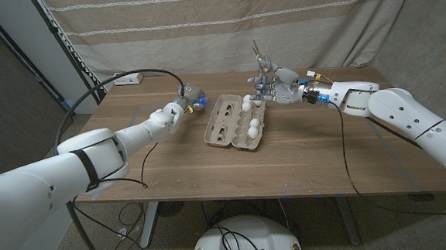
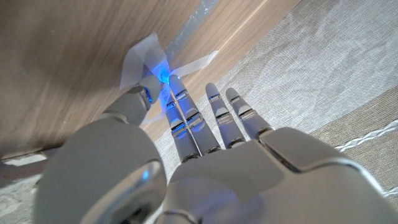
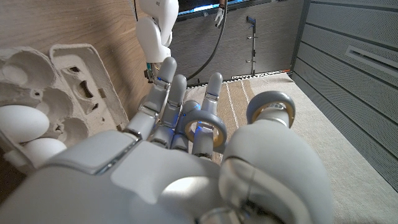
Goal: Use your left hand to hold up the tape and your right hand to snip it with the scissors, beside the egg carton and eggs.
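Above carton (image 1: 235,123), scissors-gripping right robot hand (image 1: 271,87)

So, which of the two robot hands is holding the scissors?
The right robot hand, beside the egg carton, holds the scissors; the left robot hand pinches tape.

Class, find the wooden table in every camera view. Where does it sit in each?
Head view: table spans the middle.
Left wrist view: table at upper left.
Right wrist view: table at upper left.
Shared landmark: striped curtain, bordering the table.

Left hand (image 1: 184,102) apparently holding tape (image 1: 192,93), right hand (image 1: 273,88) raising scissors (image 1: 261,61), egg carton (image 1: 234,120) between
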Motion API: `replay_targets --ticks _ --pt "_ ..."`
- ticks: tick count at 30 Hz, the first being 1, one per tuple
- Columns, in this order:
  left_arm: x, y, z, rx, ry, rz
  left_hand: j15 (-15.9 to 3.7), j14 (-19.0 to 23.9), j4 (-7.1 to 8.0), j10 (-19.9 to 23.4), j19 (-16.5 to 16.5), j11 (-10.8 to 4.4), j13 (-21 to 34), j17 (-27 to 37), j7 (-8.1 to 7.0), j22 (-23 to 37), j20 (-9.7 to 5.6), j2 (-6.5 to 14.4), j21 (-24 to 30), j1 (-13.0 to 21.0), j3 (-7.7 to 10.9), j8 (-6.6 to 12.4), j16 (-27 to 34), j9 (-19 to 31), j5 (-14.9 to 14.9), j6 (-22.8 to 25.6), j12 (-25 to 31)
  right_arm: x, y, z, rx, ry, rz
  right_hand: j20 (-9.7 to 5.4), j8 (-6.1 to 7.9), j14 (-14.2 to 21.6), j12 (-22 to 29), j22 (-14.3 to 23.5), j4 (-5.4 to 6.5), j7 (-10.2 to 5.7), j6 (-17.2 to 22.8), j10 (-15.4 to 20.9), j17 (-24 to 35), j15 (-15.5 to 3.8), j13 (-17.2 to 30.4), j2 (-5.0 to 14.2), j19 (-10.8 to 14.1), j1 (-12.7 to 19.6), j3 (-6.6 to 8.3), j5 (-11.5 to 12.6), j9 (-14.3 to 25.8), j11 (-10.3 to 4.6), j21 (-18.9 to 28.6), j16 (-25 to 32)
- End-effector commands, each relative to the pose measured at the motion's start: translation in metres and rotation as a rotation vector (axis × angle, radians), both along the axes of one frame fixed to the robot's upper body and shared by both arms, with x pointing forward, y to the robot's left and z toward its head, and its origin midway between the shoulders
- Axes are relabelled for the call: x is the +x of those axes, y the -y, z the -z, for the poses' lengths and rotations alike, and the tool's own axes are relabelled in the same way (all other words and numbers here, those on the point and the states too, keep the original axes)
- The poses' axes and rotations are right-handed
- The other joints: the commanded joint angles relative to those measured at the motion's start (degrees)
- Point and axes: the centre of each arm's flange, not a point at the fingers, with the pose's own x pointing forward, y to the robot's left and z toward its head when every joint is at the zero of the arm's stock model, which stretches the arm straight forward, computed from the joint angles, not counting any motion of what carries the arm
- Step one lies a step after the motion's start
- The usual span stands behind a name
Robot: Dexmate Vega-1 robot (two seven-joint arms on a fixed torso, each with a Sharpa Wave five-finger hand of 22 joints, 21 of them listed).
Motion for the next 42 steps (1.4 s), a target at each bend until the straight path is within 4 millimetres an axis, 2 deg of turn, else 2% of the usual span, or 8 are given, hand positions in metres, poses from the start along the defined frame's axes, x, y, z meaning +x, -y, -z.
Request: replay_targets --ticks 1,6,19,24,27,31,35,42 --pt "-0.003 0.001 -0.003 -0.033 0.044 0.028 -10.23 2.96 -0.33 1.65 0.62 0.05 1.45 1.37 0.13 0.23 -1.71 0.31 0.47 2.07 -1.15 -0.55 1.57 0.1 -1.05 -0.23 1.58 0.003 0.001 0.0 0.001 -0.003 -0.001 -0.04 -0.02 -0.1 0.05 0.03 -0.4 3.66 -3.17 0.64 0.02 -1.62 0.01 0.51 -0.33 0.48 0.0 -0.02 0.29 -0.39 0.35 0.39" --pt "-0.006 -0.001 -0.004 -0.082 0.08 0.057 -10.35 5.6 -0.18 2.67 1.38 0.16 2.94 2.61 0.19 0.3 -2.04 0.7 0.7 3.57 -2.13 -1.14 2.75 0.12 -1.92 -0.12 3.31 0.004 0.001 0.0 0.004 -0.007 -0.001 -0.1 0.03 -0.04 -0.08 0.01 -0.47 3.66 -2.89 0.85 -0.18 -1.71 -0.23 0.49 -0.37 0.56 0.01 -0.05 0.45 -0.5 0.46 0.4" --pt "-0.013 0.0 -0.005 -0.142 0.144 0.112 -10.68 15.6 -0.46 6.79 3.21 0.35 13.75 8.25 0.41 0.84 -2.33 2.3 1.41 12.99 -6.17 -2.7 5.33 0.52 -5.05 3.29 15.73 0.002 0.0 0.002 0.007 -0.009 0.0 -0.15 -0.04 0.02 0.21 -0.02 -0.66 3.6 -2.72 0.87 -0.33 -1.71 0.25 0.69 -0.35 0.9 0.16 -0.08 0.84 -0.46 0.75 0.7" --pt "-0.017 -0.002 -0.006 -0.163 0.169 0.131 -10.65 18.01 -0.27 5.75 3.77 0.47 18.12 10.73 0.42 1.08 -2.44 2.71 1.71 16.53 -7.17 -3.05 5.88 0.77 -5.52 3.74 19.66 0.001 0.0 0.002 0.004 -0.006 0.005 -0.18 -0.12 0.04 0.09 -0.03 -0.63 3.71 -2.73 0.92 -0.59 -1.78 0.03 0.82 -0.37 0.87 0.19 -0.13 1.0 -0.55 0.86 0.66" --pt "-0.02 -0.003 -0.006 -0.182 0.198 0.147 -10.82 24.29 -0.13 3.39 4.82 0.75 22.38 14.2 0.57 1.29 -2.6 3.1 2.28 19.23 -8.6 -2.96 8.02 1.14 -5.93 4.59 22.92 0.001 -0.001 0.002 0.004 -0.007 0.004 -0.24 -0.12 0.03 0.18 -0.04 -0.68 3.6 -2.68 0.85 -0.61 -1.8 0.2 0.82 -0.37 0.94 0.21 -0.14 1.06 -0.55 0.91 0.72" --pt "-0.022 -0.004 -0.005 -0.207 0.219 0.165 -10.79 27.26 0.02 1.56 5.48 0.89 23.67 15.28 0.72 1.45 -2.61 3.04 2.74 20.37 -8.67 -1.16 7.54 1.68 -6.2 9.77 23.79 0.001 -0.002 0.002 0.003 -0.008 0.001 -0.27 -0.14 0.03 0.15 -0.05 -0.73 3.59 -2.66 0.92 -0.59 -1.61 0.13 0.79 -0.32 1.0 0.21 -0.15 1.13 -0.55 0.98 0.83" --pt "-0.024 -0.005 -0.005 -0.23 0.222 0.177 -10.73 28.34 1.6 1.63 5.64 1.08 24.01 16.19 1.58 1.7 -2.23 4.13 3.24 18.88 -7.73 3.79 4.25 3.22 -6.47 21.53 24.38 0.001 -0.002 0.002 0.003 -0.011 -0.001 -0.29 -0.17 0.01 0.21 -0.06 -0.66 3.69 -2.65 0.89 -0.74 -1.76 0.23 0.83 -0.34 0.88 0.19 -0.18 1.18 -0.56 1.01 0.76" --pt "-0.026 -0.007 -0.006 -0.274 0.223 0.194 -10.7 28.76 1.9 2.83 5.57 1.02 24.46 16.53 2.49 1.74 -2.4 4.88 3.35 17.54 -7.3 5.47 3.1 4.36 -6.61 23.23 25.22 0.001 -0.002 0.002 0.004 -0.013 0.002 -0.36 -0.21 0.08 0.21 -0.07 -0.7 3.67 -2.56 0.9 -0.85 -1.92 0.23 0.9 -0.41 0.96 0.22 -0.19 1.32 -0.56 1.1 0.79"
